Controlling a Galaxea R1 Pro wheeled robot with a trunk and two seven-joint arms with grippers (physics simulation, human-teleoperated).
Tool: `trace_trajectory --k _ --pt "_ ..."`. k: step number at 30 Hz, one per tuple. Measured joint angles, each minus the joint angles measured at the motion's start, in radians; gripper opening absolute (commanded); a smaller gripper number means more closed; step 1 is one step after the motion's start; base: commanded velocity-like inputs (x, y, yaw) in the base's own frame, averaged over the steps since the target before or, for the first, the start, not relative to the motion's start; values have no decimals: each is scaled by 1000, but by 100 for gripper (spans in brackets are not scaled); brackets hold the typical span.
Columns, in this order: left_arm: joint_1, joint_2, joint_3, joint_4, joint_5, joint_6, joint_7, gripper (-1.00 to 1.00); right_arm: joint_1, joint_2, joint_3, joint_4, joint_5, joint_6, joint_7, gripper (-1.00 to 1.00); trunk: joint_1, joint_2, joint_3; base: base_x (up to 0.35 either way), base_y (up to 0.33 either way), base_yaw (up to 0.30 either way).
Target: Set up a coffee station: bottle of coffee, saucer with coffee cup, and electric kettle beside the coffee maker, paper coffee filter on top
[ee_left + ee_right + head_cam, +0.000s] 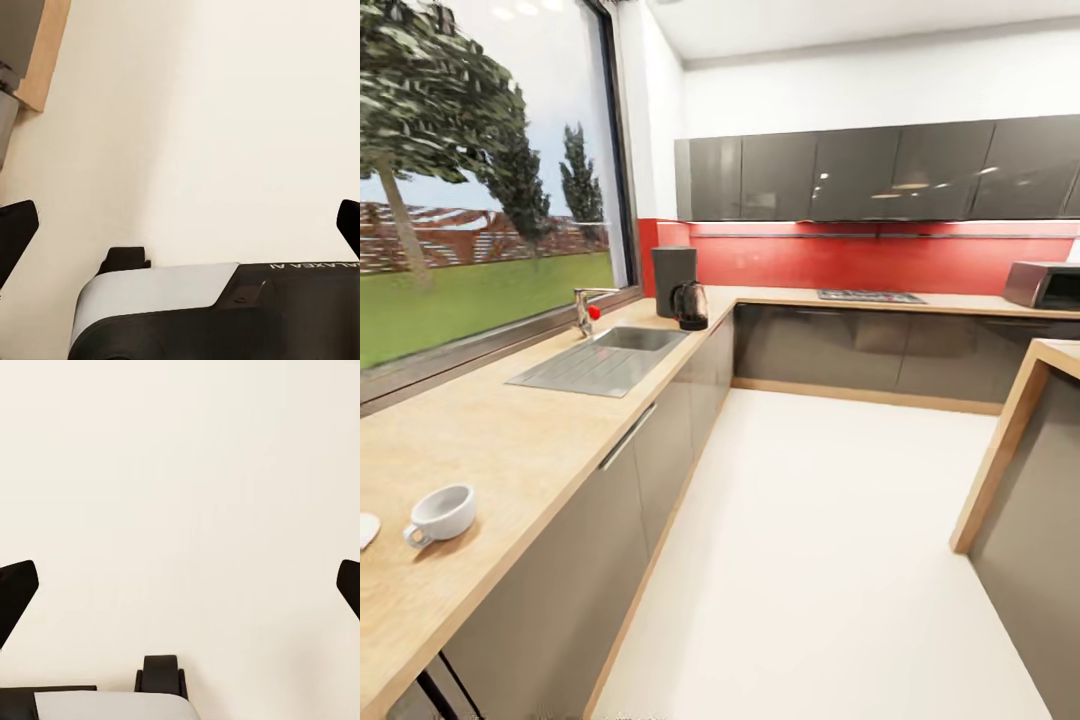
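So, sink (605,360): set in the wood countertop (510,450) under the window, my ref point.
Coffee maker (673,281): on counter just past sink, in the corner.
Electric kettle (691,306): right beside the maker, touching or nearly.
Coffee cup (441,514): on counter well short of sink, nr the front edge, upright.
Saucer (366,528): just beside cup, apart from it.
Left gripper (180,217): fingers wide apart, holding nothing, over pale floor (810,560).
Right gripper (180,577): same, fingers spread, nothing btwn them.
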Motion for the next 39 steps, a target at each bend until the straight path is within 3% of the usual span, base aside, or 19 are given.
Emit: trace_trajectory --k 19,39 --pt "0 -1 -1 0 0 0 0 100 0 -1 0 0 0 0 1 100 0 0 0 -40 -30 253" --pt "0 -1 -1 0 -1 0 0 100 2 -10 1 26 1 2 6 100 0 0 0 -210 -151 13"
